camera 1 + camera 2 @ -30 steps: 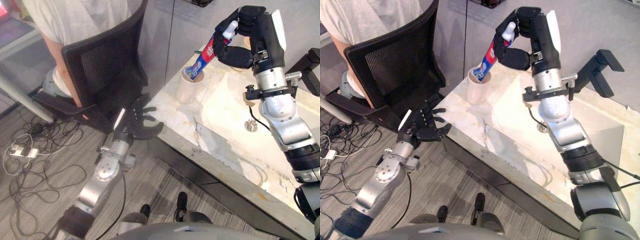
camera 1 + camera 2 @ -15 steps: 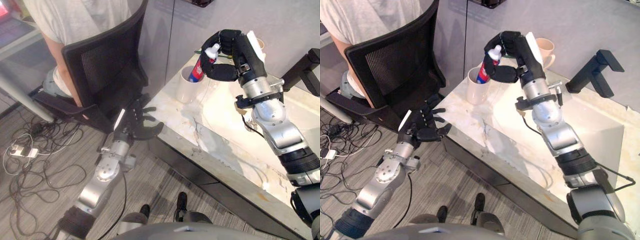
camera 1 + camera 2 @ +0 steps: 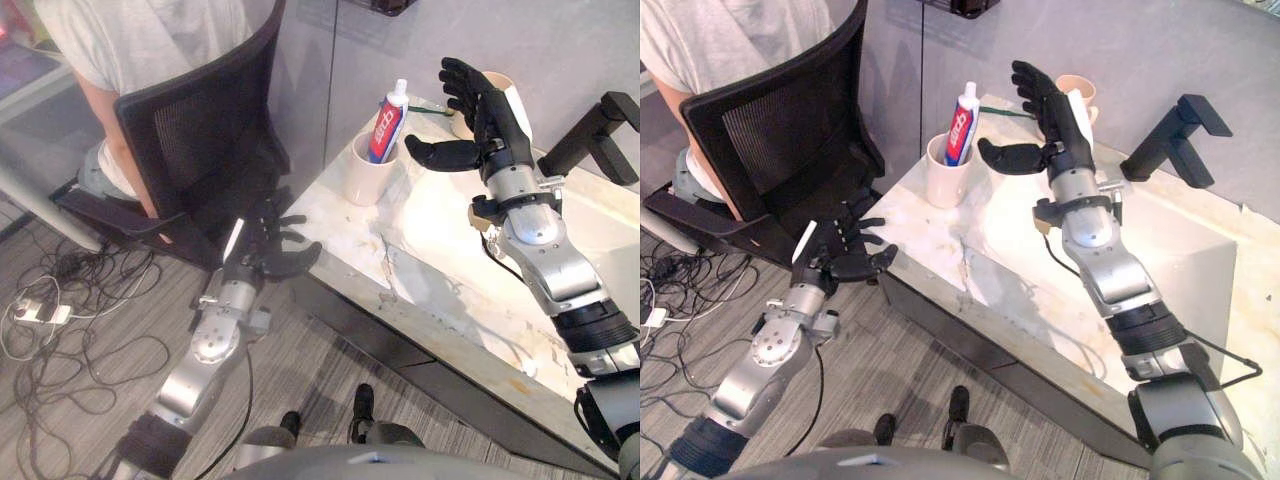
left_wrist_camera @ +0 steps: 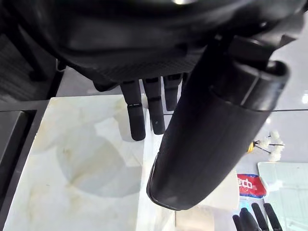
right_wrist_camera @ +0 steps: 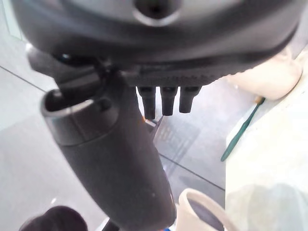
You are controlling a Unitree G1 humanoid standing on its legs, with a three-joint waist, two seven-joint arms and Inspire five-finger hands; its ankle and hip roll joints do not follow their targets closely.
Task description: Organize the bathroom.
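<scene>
Toothpaste tube (image 3: 386, 124): red, blue and white body with a white cap at the top. It stands cap-up and slightly tilted inside a cream cup (image 3: 366, 174), with the upper part of the tube projecting above the cup rim. The cup sits near the left corner of the pale marble table (image 3: 440, 260), close to the wall.

Right robot hand (image 3: 478, 122): positioned above the table just beside the tube, apart from it. Fingers are straight and spread, thumb extended toward the tube; the robot hand is released and holds nothing.

Left robot hand (image 3: 268, 243): positioned below and beside the left edge of the table, next to a black mesh office chair (image 3: 200, 130). Fingers are spread and relaxed; nothing is held.

Behind the right robot hand, a second cream mug (image 3: 1080, 92) stands at the back of the table. A green toothbrush (image 5: 242, 128) lies on the table surface near that mug. A black faucet (image 3: 1170, 135) stands at the rear right. A person in a white shirt (image 3: 140, 40) occupies the chair.
</scene>
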